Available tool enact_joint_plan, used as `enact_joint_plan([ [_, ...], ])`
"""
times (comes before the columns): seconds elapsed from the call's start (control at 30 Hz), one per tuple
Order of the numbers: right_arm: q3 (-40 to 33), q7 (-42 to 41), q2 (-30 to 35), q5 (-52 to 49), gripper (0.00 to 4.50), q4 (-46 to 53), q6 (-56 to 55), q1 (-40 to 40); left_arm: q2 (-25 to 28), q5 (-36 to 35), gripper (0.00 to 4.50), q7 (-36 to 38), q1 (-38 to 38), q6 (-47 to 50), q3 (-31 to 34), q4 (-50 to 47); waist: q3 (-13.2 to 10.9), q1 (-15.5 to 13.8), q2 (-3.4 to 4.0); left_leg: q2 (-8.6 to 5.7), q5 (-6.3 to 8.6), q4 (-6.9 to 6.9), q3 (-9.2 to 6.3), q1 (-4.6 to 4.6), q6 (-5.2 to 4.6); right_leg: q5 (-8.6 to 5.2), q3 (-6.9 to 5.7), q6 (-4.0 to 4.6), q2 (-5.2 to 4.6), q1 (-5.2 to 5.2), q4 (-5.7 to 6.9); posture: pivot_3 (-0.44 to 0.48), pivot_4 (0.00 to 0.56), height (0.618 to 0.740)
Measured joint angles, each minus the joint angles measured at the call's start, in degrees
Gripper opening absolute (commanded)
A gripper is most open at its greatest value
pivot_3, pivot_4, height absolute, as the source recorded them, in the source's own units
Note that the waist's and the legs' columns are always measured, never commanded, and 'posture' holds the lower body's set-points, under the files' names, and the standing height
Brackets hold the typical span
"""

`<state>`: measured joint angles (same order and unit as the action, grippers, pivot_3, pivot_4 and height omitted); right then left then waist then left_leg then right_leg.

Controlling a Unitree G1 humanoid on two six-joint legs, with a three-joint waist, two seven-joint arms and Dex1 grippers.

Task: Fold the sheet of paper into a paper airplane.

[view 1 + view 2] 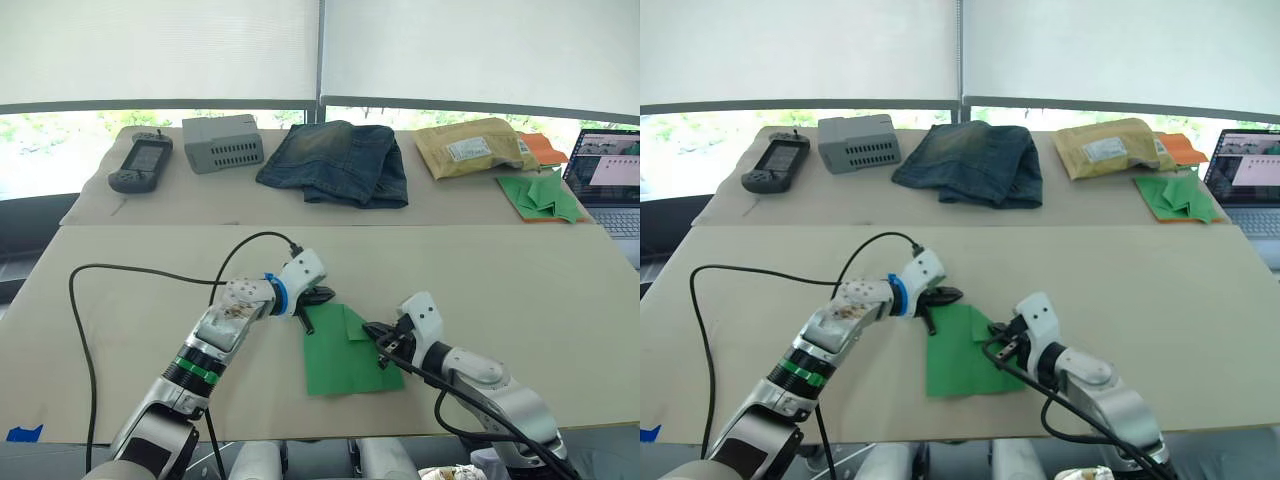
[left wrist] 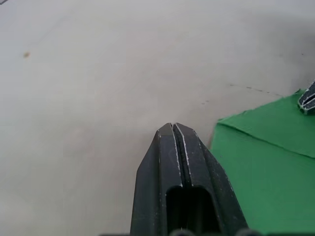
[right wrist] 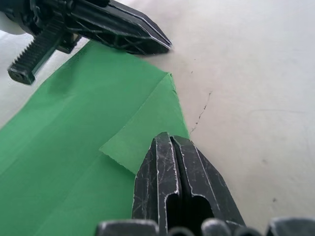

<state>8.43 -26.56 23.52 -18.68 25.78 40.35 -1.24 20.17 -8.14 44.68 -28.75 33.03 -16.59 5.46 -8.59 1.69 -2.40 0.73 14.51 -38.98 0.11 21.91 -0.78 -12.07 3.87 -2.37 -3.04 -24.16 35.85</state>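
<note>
Two grippers, left (image 1: 318,296) and right (image 1: 374,327), fingers closed, empty, flanking sheet of paper (image 1: 345,352).

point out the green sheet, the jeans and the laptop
sheet (image 1: 340,360), left eye view, middle of its flat part
jeans (image 1: 340,160), left eye view, middle of the folded denim
laptop (image 1: 610,168), left eye view, its screen

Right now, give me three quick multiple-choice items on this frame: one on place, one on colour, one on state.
1. Where does the sheet of paper lie?
A. between the two grippers on the near table
B. on the jeans
C. beside the laptop

2. What colour is it?
A. orange
B. green
C. white

3. How does the left gripper stand?
A. shut
B. wide open
C. clamped on a cable

Answers: 1 A, it lies flat between the left gripper and the right gripper. 2 B, plainly green. 3 A, its fingers meet at the tip.
</note>
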Motion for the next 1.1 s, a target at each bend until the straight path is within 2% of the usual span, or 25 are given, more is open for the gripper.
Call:
enact_joint_plan([
  [0.1, 0.95, -0.77, 0.78, 0.41, 0.04, -0.45, -0.23, 0.90, 1.05, -4.98, 0.00, 0.35, 1.50, 6.88, 5.43, -3.57, 0.00, 0.45, 0.00, 0.02, 0.00, 0.01, -0.03, 0.04, 0.00, 0.00, 0.00, 0.00, 0.00, -0.05, 0.01, 0.000, 0.150, 0.728],
  [0.37, 2.79, -3.22, 1.14, 1.76, 0.00, -2.91, -1.08, 3.81, 6.05, -19.46, 2.54, -1.44, 9.60, 27.77, 20.08, -19.44, -0.01, 0.87, -0.01, 0.07, 0.01, 0.10, -0.08, -0.05, 0.01, -0.03, 0.00, 0.04, -0.01, -0.03, 0.01, 0.000, 0.150, 0.728],
  [0.43, 3.55, -3.50, 0.98, 1.85, 0.00, -3.43, -1.08, 4.60, 6.10, -23.39, 2.54, -2.44, 13.37, 32.97, 22.74, -23.72, -0.01, 0.99, -0.01, 0.10, 0.01, 0.11, -0.08, -0.07, 0.01, -0.04, 0.00, 0.05, -0.01, -0.03, 0.01, 0.000, 0.150, 0.728],
  [0.57, 4.42, -4.34, 0.59, 2.17, 0.00, -4.56, -1.14, 5.87, 4.27, -27.63, 2.54, -5.70, 17.85, 38.83, 23.75, -29.59, -0.02, 0.82, -0.03, 0.09, 0.01, 0.11, -0.10, -0.13, 0.01, -0.05, -0.01, 0.07, -0.01, 0.01, 0.01, 0.000, 0.150, 0.728],
  [0.8, 4.86, -5.50, 0.26, 2.26, 0.00, -5.73, -1.73, 6.89, -1.59, -28.73, 2.54, -13.19, 16.60, 40.15, 23.93, -30.63, -0.02, 0.82, -0.04, 0.05, 0.01, 0.14, -0.07, -0.15, 0.02, -0.06, 0.00, 0.10, 0.01, 0.02, 0.00, 0.000, 0.150, 0.728],
  [0.9, 4.97, -5.54, 0.08, 2.27, 0.00, -5.89, -1.80, 6.96, -1.91, -29.25, 1.77, -14.39, 15.71, 40.07, 22.96, -30.54, -0.02, 0.92, -0.03, 0.04, 0.01, 0.19, -0.06, -0.19, 0.02, -0.07, 0.01, 0.13, 0.04, 0.02, 0.01, 0.000, 0.150, 0.728],
  [1.07, 4.96, -5.39, 0.07, 2.33, 0.00, -5.79, -1.80, 6.86, 0.41, -27.98, 0.04, -14.72, 14.60, 38.66, 18.38, -28.33, -0.02, 0.85, -0.04, 0.01, 0.01, 0.20, -0.07, -0.19, 0.02, -0.09, 0.00, 0.16, 0.07, 0.02, 0.01, 0.000, 0.150, 0.728],
  [1.1, 4.94, -5.30, 0.05, 2.36, 0.00, -5.69, -1.80, 6.77, 1.71, -27.34, 0.01, -14.31, 13.48, 37.67, 16.68, -27.70, -0.02, 0.79, -0.04, 0.00, 0.01, 0.19, -0.07, -0.18, 0.02, -0.09, 0.00, 0.16, 0.08, 0.00, 0.01, 0.000, 0.150, 0.728],
])
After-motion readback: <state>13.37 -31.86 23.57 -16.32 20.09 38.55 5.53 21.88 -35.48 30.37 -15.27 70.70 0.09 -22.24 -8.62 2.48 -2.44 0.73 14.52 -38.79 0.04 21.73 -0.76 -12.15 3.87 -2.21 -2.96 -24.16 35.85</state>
